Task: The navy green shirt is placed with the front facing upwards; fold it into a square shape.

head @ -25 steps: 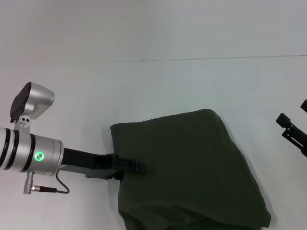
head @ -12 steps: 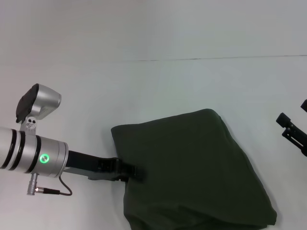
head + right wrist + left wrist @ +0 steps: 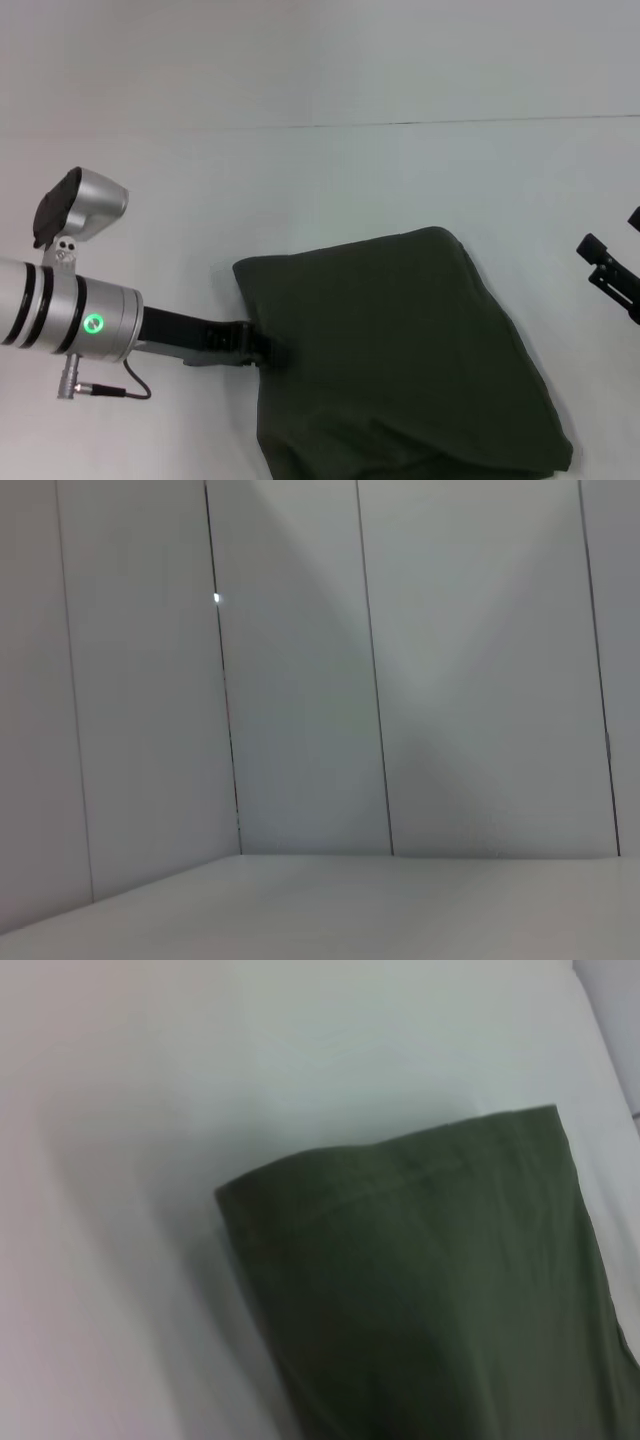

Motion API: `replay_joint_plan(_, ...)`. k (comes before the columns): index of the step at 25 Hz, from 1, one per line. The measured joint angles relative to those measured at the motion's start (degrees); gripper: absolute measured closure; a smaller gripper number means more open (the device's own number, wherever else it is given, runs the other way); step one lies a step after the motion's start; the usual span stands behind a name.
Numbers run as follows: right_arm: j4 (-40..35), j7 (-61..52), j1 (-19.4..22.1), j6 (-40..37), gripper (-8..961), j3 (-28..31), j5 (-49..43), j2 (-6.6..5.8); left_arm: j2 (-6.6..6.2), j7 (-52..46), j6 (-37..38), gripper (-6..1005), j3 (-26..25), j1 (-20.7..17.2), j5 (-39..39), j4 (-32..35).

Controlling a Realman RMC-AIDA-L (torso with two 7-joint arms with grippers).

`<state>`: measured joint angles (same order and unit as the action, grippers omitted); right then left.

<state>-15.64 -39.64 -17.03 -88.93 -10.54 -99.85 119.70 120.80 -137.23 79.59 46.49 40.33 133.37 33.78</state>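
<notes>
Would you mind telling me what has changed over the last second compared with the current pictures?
The left gripper has mostly closed, and its fingertips still sit at the left edge of the navy green shirt. The shirt's near left edge has shifted slightly. Its folded shape and place on the table are the same, and the right gripper has stayed parked at the right edge.

the left arm (image 3: 60, 318) is a silver cylinder with black rings, a lit green round lamp, and a silver-and-black camera housing on top. a thin black cable loops below it. its forward part is black, as is the right gripper (image 3: 612, 278), seemingly matte.
</notes>
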Motion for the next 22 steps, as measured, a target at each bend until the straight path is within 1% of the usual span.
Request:
replay_joint_plan(1, 0.0, 0.0, -0.03, 0.01, 107, 0.0, 0.0, 0.0, 0.01, 0.01, -0.24, 848, -0.11, -0.14, -0.03, 0.51)
replay_joint_plan(4, 0.0, 0.0, -0.05, 0.04, 107, 0.0, 0.03, 0.0, -0.1, 0.02, -0.61, 858, -0.4, -0.28, -0.08, 1.06)
replay_joint_plan(13, 0.16, 0.0, -0.47, 0.08, 107, 0.09, 0.1, 0.09, -1.17, 0.04, -2.17, 886, -0.36, 0.92, 0.3, 1.31)
replay_joint_plan(22, 0.2, -0.09, -0.59, 0.08, 107, 0.09, 0.1, 0.15, -1.65, -0.04, -3.08, 903, -0.12, 1.69, 1.11, 1.36)
